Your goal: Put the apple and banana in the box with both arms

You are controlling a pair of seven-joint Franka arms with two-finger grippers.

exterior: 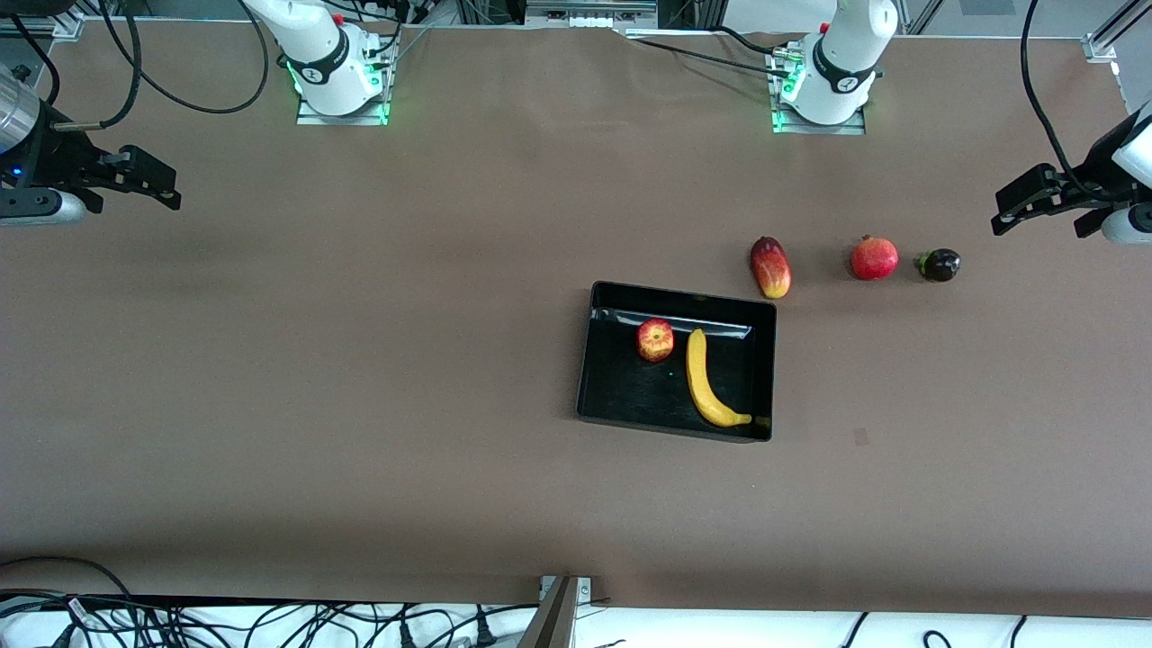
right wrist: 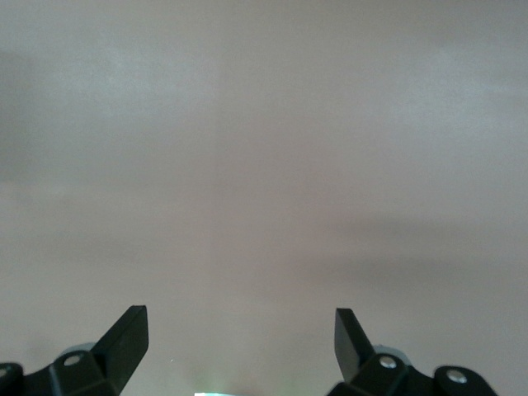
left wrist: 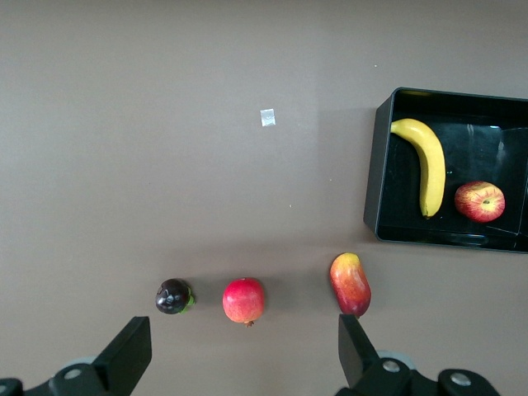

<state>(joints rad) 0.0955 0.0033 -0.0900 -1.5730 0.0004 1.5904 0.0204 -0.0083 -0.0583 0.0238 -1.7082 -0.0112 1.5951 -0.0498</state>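
The black box (exterior: pixel 588 360) (left wrist: pixel 379 173) sits mid-table. Inside it lie the apple (exterior: pixel 655 340) (left wrist: pixel 480 201), red with yellow patches, and beside it the long yellow banana (exterior: pixel 705 382) (left wrist: pixel 426 160). My left gripper (exterior: pixel 1021 203) (left wrist: pixel 246 353) hangs open and empty at the left arm's end of the table, above bare table near the small dark fruit. My right gripper (exterior: pixel 155 180) (right wrist: pixel 241 342) hangs open and empty at the right arm's end, over bare table. Neither gripper touches anything.
Three loose fruits lie in a row just outside the box, farther from the front camera: an elongated red-yellow fruit (exterior: pixel 770 267) (left wrist: pixel 350 284), a round red crowned fruit (exterior: pixel 874 258) (left wrist: pixel 243 300) and a small dark purple fruit (exterior: pixel 940 265) (left wrist: pixel 173 296). A small tape patch (exterior: pixel 861 436) (left wrist: pixel 267 118) marks the brown table.
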